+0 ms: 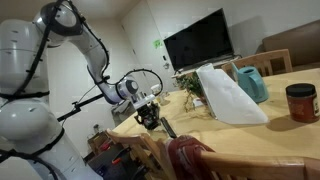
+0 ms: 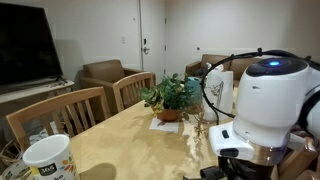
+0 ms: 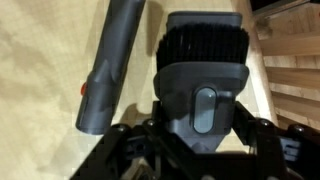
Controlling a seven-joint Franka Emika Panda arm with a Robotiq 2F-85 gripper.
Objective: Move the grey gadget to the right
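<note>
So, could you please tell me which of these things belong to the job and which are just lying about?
Belonging to the job: grey gadget; gripper.

Just lying about: white bag; teal jug; red jar; potted plant; mug.

- The table [image 1: 270,135] was pale wood; the gripper [image 1: 149,117] hung over one end of it.
- A grey gadget [image 3: 108,65], a bar with a red button, lay flat just beside the gripper, at the left of the wrist view.
- A wider ribbed grey piece [image 3: 200,70] was held in the gripper, alongside the bar.
- A potted plant [image 2: 168,98] stood on a white mat [image 2: 163,126], near the gripper.
- A white bag [image 1: 228,96] stood well beyond it.
- A teal jug [image 1: 251,82] stood behind the bag.
- A red jar [image 1: 300,101] stood farthest off.
- A white mug [image 2: 48,160] stood well apart.
</note>
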